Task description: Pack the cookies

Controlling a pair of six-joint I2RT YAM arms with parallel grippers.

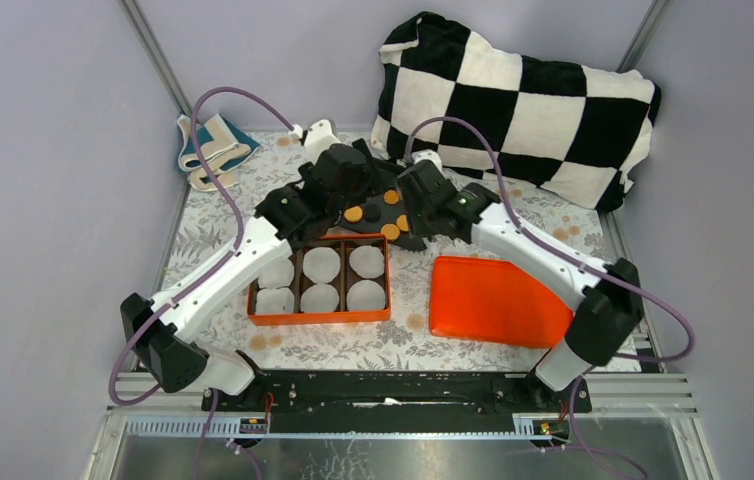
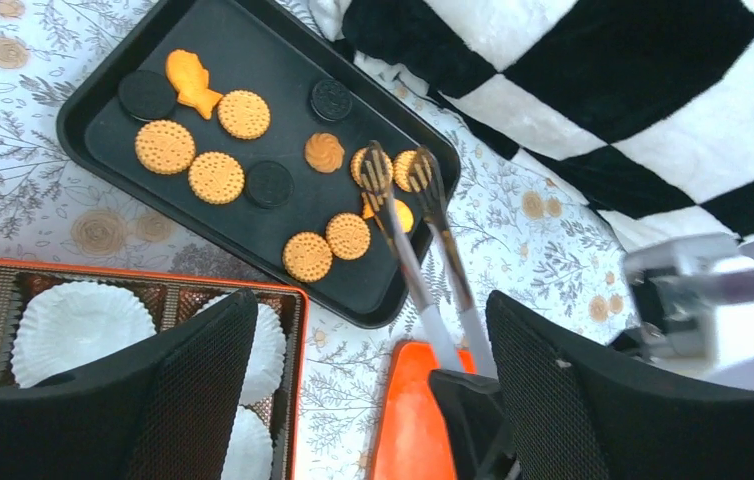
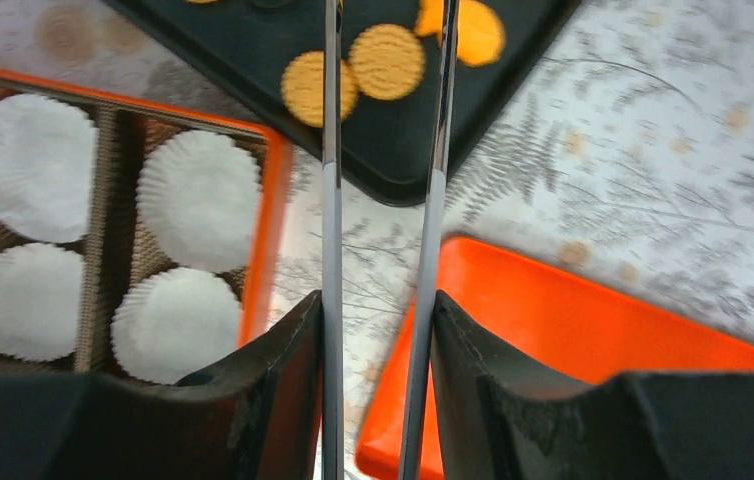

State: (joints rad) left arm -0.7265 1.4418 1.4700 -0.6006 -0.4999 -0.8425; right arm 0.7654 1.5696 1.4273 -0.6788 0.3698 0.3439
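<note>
Several orange cookies (image 2: 216, 177), mostly round and two fish-shaped (image 2: 191, 80), lie on a black tray (image 2: 253, 60) with a few dark round biscuits (image 2: 146, 94). They also show in the top view (image 1: 353, 213). My right gripper (image 3: 378, 310) is shut on metal tongs (image 3: 331, 200). The tongs' tips (image 2: 398, 180) stand slightly apart over the orange cookies at the tray's right end. My left gripper (image 2: 371, 320) is wide open and empty, hovering above the tray's near edge. In the top view both grippers, left (image 1: 338, 175) and right (image 1: 423, 200), crowd over the tray (image 1: 378, 210).
An orange box (image 1: 319, 318) with white paper cups (image 1: 321, 264) in its compartments sits just in front of the tray. An orange lid (image 1: 493, 300) lies to its right. A checkered pillow (image 1: 523, 100) is at the back right, a folded cloth (image 1: 215, 145) at the back left.
</note>
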